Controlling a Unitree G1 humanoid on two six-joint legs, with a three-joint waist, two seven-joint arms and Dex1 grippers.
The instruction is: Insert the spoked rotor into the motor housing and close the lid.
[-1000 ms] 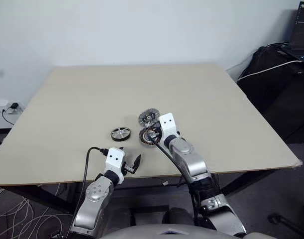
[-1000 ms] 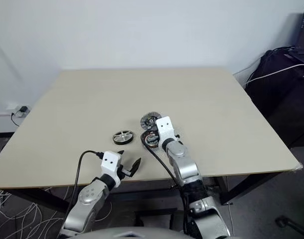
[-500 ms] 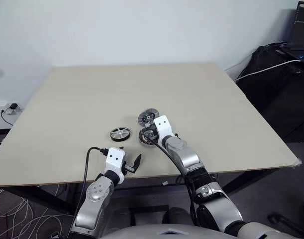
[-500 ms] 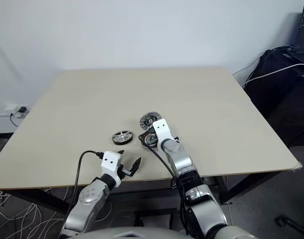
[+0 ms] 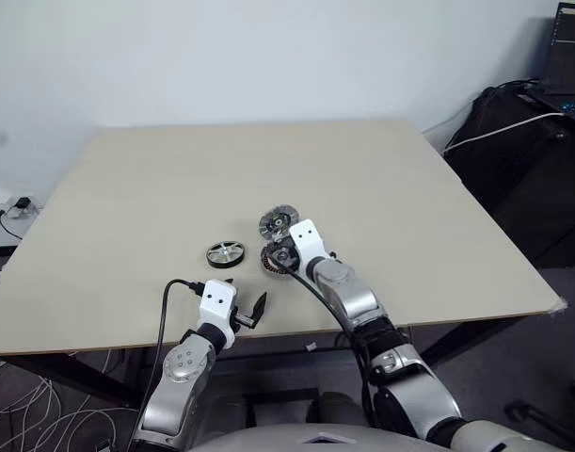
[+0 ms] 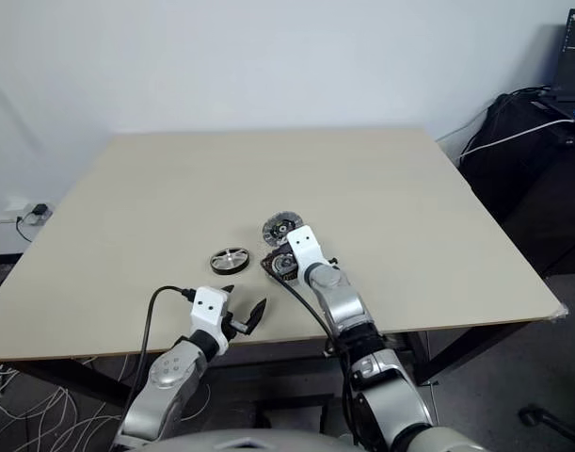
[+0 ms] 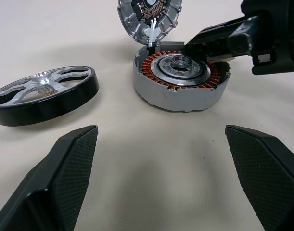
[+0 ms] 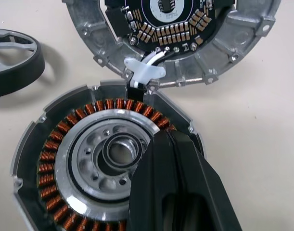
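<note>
On the beige bench [image 5: 381, 188] the three motor parts sit close together near the front middle. The housing [image 7: 181, 77] lies flat with its ring of copper windings facing up around a silver centre, and the lid [image 7: 150, 17] stands just behind it, tipped up on edge with its inner side of small copper-coloured contacts showing; a short white connector joins the two at the near edge of the lid. The rotor [image 7: 44, 94] lies flat on the bench off to the left of the housing, apart from it, black rim outside and silver spokes up. The right hand [image 8: 172, 159] reaches forward and down over the housing with its two black fingers pressed together, nothing between them, their tips over the silver centre just inside the windings; whether they actually touch the metal I cannot tell. The left hand [image 5: 249, 309] hangs near the front edge of the bench, well short of the parts, its fingers [image 7: 65, 168] spread wide with bare bench between them, pointing towards the rotor and housing. A black cable loops off its white wrist block. To the right, beyond the bench, dark bags or cases [image 5: 532, 160] are piled with a white cable across them.
</note>
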